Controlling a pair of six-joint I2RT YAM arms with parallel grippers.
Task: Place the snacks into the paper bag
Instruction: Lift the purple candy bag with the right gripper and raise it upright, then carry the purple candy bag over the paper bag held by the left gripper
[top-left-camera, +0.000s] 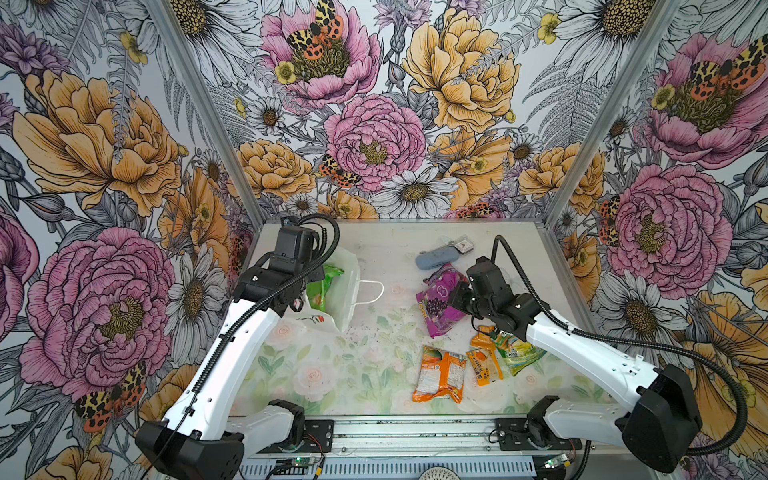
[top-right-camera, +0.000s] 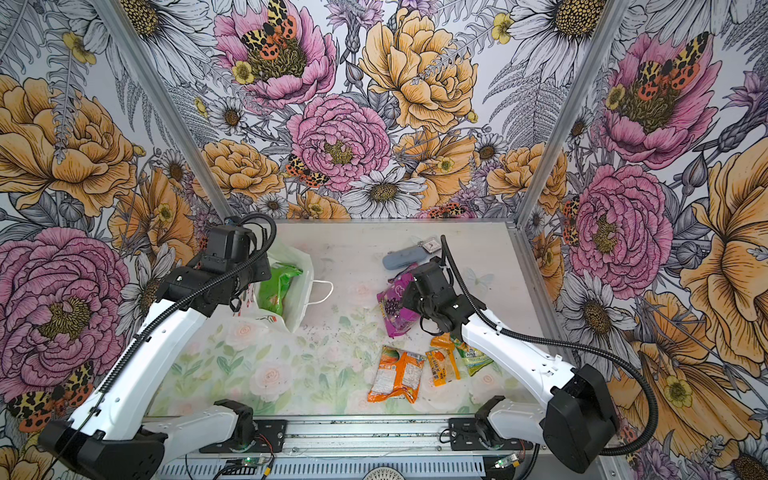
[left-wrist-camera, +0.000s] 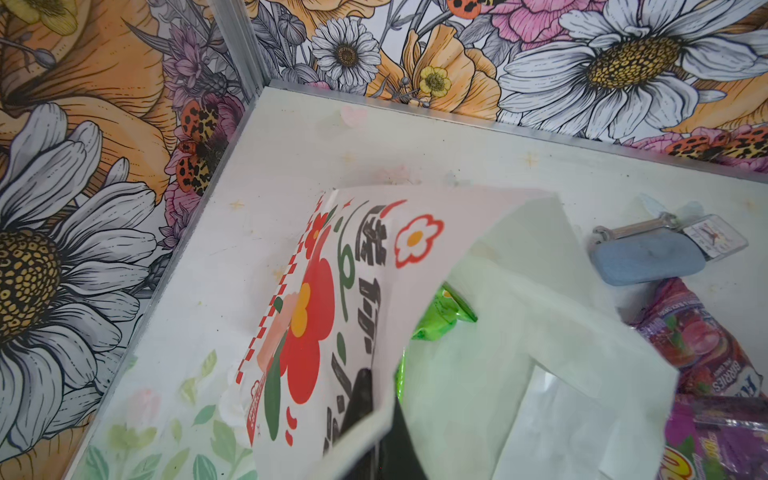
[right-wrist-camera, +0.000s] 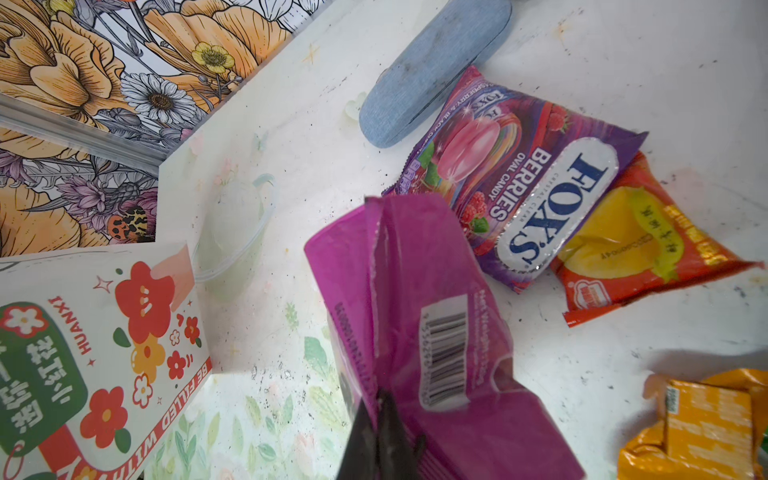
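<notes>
Right wrist view: the right pincer (right-wrist-camera: 380, 436) is clamped on the back seam of the purple pouch (right-wrist-camera: 415, 311). The pouch is crinkly glossy plastic, barcode side toward the lens. Beyond it lies the FOXS packet (right-wrist-camera: 540, 187), shiny with a silver oval label. A red-yellow packet (right-wrist-camera: 636, 249) touches it, and a cloth-grained, oblong grey-blue case (right-wrist-camera: 432, 70) lies just beside it.

In a top view the pouch's (top-left-camera: 440, 305) long axis runs far to near, slightly slanted. It sits between the case (top-left-camera: 436, 257) and three flat packets near the front: orange (top-left-camera: 440, 374), narrow orange (top-left-camera: 484, 365) and green-yellow (top-left-camera: 519, 353). The right arm (top-left-camera: 582, 345) covers the pouch's right edge. A small square tag (top-left-camera: 463, 246) lies beside the case.

The left pincer (left-wrist-camera: 380, 411) is closed on the bag's (left-wrist-camera: 374, 249) rim, one finger outside on the printed face and one inside. This stiff white paper bag (top-left-camera: 349, 286) sits at the left of the desk (top-left-camera: 374, 249). Its mouth gapes upward and a shiny green packet (top-left-camera: 328, 286) lies inside. A cord handle (top-left-camera: 370, 295) loops toward the middle. The left arm (top-left-camera: 232, 353) hides the bag's left side.
</notes>
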